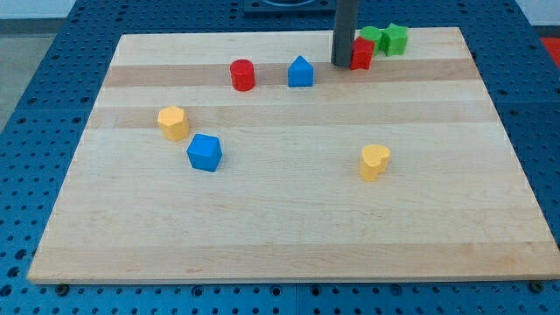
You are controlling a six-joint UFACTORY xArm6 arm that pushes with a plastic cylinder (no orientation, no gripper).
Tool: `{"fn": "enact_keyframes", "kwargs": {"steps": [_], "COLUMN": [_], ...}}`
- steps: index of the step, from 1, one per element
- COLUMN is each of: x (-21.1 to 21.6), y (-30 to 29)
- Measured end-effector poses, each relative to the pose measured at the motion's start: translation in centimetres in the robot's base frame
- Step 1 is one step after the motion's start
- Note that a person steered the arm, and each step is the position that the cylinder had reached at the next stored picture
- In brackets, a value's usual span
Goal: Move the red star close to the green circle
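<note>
one red star point(362, 54) touching green circle point(371, 37) | heading unclear | my tip point(341, 64) at star's left, gripping nothing

A single dark grey rod comes straight down from the view's top edge, upright and without tilt. Only this lower stretch of the arm shows; the joints above are out of frame. My tip point(342, 64) sits low at the rod's end, resting at desk point(280, 219) level, near the view's top, right of centre.
</note>
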State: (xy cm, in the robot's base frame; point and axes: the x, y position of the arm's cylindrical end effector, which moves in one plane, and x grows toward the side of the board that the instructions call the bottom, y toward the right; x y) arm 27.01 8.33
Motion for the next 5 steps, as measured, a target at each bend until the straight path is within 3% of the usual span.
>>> {"fn": "enact_keyframes", "kwargs": {"steps": [3, 5], "x": [0.0, 0.0], "y": [3.6, -2.2]}}
